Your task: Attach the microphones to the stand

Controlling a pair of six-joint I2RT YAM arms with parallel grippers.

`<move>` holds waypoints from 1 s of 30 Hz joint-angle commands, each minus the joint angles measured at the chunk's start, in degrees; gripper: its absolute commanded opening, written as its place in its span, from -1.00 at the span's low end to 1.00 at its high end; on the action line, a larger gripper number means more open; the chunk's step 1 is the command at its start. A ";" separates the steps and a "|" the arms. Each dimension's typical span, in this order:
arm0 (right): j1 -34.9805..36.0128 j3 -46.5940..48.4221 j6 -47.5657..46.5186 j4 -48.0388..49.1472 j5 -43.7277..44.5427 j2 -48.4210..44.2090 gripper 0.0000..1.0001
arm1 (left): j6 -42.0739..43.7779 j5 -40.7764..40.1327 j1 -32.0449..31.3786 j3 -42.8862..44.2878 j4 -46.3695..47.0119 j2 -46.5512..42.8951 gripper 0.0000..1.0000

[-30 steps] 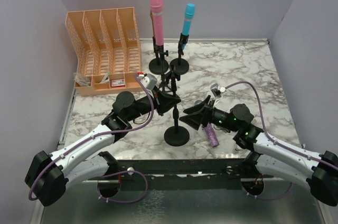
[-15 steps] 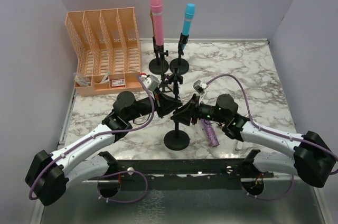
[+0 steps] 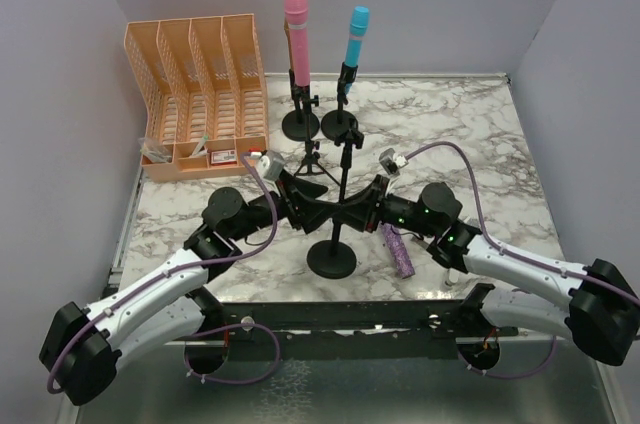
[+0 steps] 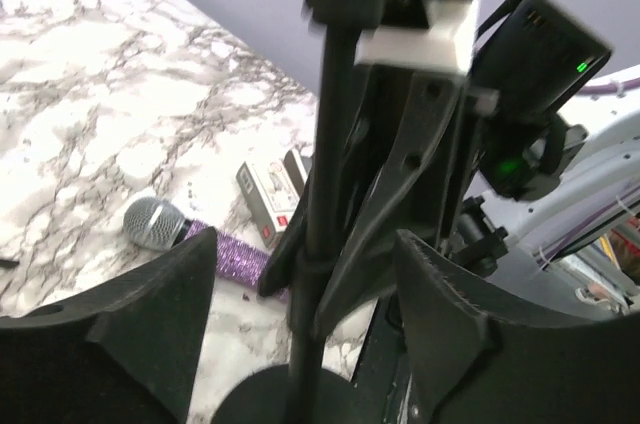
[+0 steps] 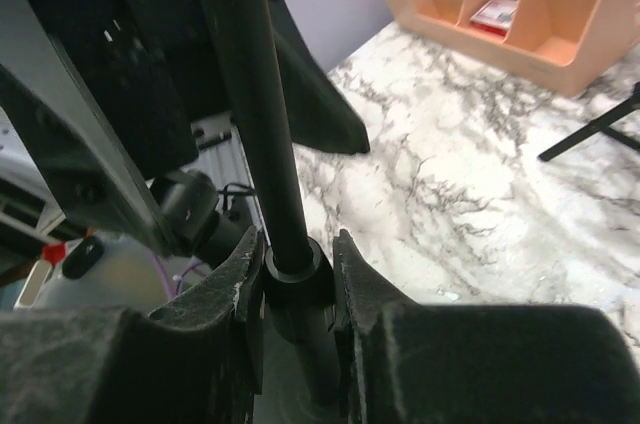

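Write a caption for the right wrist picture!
Right gripper clamps thin black stand pole over white marble table, orange plastic organizer behind.

The left fingers (image 4: 150, 324) stand spread either side of the stand pole (image 4: 322, 194); behind it the purple microphone (image 4: 205, 242) lies on the desk (image 4: 120, 94) near a small box (image 4: 268, 199).

Orange mesh file organizer (image 3: 200, 84) at far-left corner of marble table (image 3: 450, 134); small white-and-red box (image 3: 223, 155) in its front tray.

soft even light, faint shadows, stand (image 4: 322, 194) blurry up close
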 commanded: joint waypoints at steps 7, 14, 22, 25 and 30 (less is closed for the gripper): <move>-0.01 2.16 2.25 -1.51 8.07 -5.85 -0.99 | -3.62 4.27 -0.14 -9.42 -1.31 -5.57 0.59; -0.03 3.04 5.28 1.34 5.32 -5.33 -0.99 | -4.15 9.06 -2.01 -7.02 1.20 1.51 0.40; -0.01 3.79 6.44 2.27 4.06 -5.44 -0.99 | -3.74 8.35 -3.18 -5.80 4.58 4.82 0.08; -0.01 3.49 7.17 3.65 3.72 -4.96 -0.99 | -4.13 8.73 -3.94 -5.50 6.34 6.62 0.04; -0.01 3.38 8.27 5.43 3.78 -4.25 -0.99 | -3.36 11.30 -5.49 -4.57 8.12 8.64 -0.21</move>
